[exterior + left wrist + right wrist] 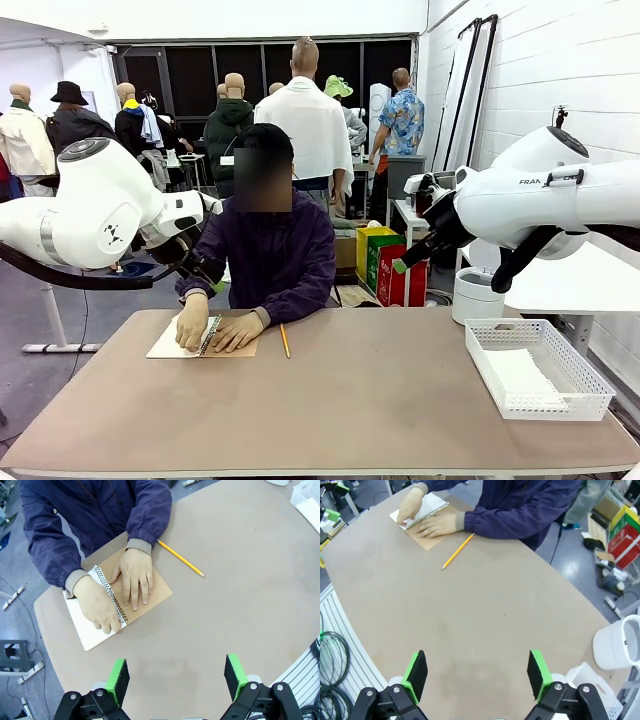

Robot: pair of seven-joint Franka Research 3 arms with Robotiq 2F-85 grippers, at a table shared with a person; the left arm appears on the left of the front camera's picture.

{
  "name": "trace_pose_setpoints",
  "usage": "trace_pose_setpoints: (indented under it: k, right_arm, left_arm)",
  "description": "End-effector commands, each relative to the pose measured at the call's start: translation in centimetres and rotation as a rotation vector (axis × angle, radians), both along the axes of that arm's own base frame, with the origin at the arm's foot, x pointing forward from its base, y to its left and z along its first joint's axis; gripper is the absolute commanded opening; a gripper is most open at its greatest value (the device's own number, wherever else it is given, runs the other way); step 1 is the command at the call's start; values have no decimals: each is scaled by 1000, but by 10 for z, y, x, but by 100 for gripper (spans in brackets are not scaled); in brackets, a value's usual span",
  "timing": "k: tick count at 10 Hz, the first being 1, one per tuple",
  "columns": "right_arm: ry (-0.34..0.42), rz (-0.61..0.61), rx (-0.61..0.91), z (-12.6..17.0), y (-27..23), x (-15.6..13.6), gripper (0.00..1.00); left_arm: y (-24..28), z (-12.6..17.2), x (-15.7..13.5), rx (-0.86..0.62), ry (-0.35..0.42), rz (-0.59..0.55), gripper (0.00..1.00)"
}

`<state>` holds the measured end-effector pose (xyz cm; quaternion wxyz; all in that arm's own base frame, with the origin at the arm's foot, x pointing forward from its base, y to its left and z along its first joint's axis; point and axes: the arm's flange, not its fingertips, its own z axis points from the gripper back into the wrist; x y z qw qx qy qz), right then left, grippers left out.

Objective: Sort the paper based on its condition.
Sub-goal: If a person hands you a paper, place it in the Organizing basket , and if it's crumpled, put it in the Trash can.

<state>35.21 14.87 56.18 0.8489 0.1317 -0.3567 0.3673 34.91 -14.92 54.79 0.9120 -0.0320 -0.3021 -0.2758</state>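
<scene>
Paper: white sheet lies flat in white basket by tabletop's right edge. Your left gripper hangs above tabletop, fingers wide, empty. Your right gripper likewise wide, empty. Person's hand presses spiral notebook at far edge, pencil just beside.

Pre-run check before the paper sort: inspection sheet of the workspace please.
Surface: tan table, rounded corners.
Job's things: white sheets in white basket.
Clutter: open spiral notebook under a person's hands; yellow pencil beside it.
Pincers: left pincer open, right pincer open, both above the table, holding nothing.
Cables: dark coils beside the table's edge.
Surroundings: white bin on the table, beyond the basket.
</scene>
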Motion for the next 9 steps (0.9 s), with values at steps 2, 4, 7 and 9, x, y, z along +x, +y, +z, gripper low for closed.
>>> trace_pose_setpoints:
  k: [2,4,7,9]
  right_arm:
    - [-3,-2,-4,0,0,0,100]
    - [-3,-2,-4,0,0,0,100]
    - [-3,-2,-4,0,0,0,100]
    - [-3,-2,-4,0,0,0,100]
  left_arm:
    - [1,0,1,-2,2,0,100]
    - [1,0,1,-2,2,0,100]
    - [1,0,1,-2,2,0,100]
    - [1,0,1,-2,2,0,100]
